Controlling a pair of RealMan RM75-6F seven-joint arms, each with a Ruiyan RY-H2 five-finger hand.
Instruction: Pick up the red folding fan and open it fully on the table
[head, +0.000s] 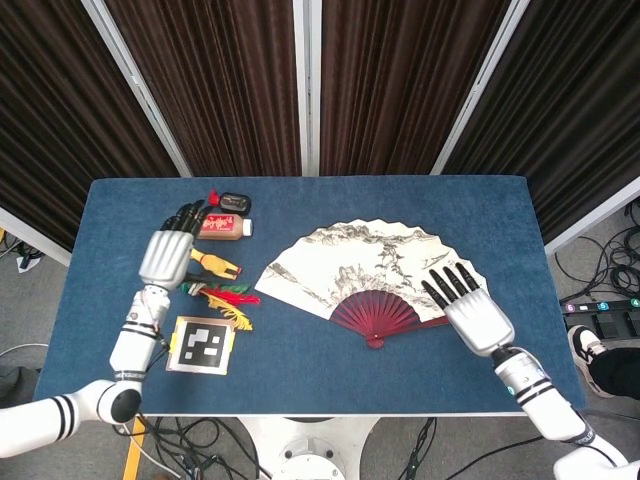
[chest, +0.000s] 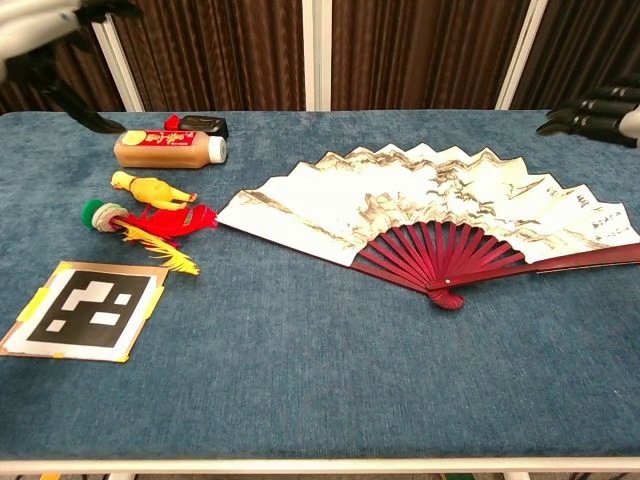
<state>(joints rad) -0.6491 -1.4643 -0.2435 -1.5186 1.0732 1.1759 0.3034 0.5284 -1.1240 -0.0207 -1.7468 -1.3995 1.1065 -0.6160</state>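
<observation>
The folding fan (head: 352, 270) (chest: 420, 210) lies spread wide and flat on the blue table, its painted white leaf toward the back and its red ribs meeting at a pivot (chest: 447, 297) toward the front. My right hand (head: 472, 311) hovers with fingers spread over the fan's right end, holding nothing; only its dark fingertips (chest: 590, 114) show at the right edge of the chest view. My left hand (head: 169, 252) is raised at the table's left, fingers apart and empty, well clear of the fan; a sliver of my left hand (chest: 45, 30) shows in the chest view's top left corner.
At the left lie an orange bottle (chest: 168, 149), a small black case (chest: 205, 125), a yellow rubber chicken (chest: 152, 188), a red and yellow feathered toy (chest: 150, 228) and a black-and-white marker card (chest: 88, 308). Dark curtains hang behind the table (chest: 320, 400).
</observation>
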